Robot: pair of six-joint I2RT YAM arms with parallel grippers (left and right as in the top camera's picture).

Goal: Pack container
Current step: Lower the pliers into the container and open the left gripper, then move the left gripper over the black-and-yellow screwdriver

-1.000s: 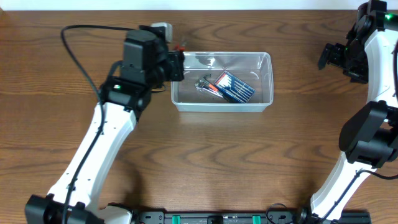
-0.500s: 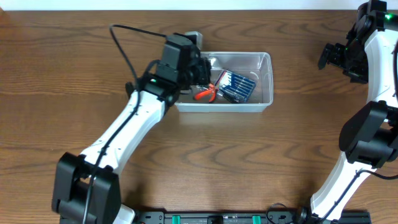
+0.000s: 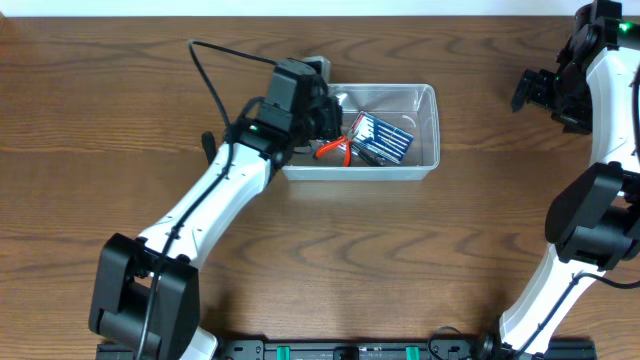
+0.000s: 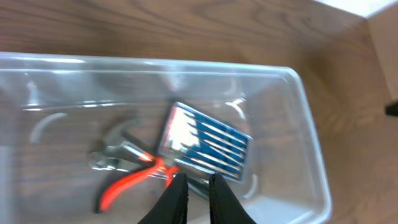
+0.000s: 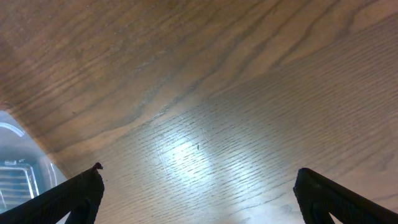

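On the wooden table (image 3: 120,90), toward its far edge, the container (image 3: 350,172) sat with a blue tool pack (image 4: 205,146) inside. Over it our left gripper (image 4: 197,180) was clamped on red-handled pliers (image 4: 127,183). We judged that a thin hold might slip, dropping them askew onto the pack. Our right gripper (image 5: 199,177) stood spread wide, well apart.

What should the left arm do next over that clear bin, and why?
Probably open the left hand: it is shut, apparently on the red-handled pliers, within the clear plastic rectangular container, beside the blue tool pack. Letting go would drop them in.
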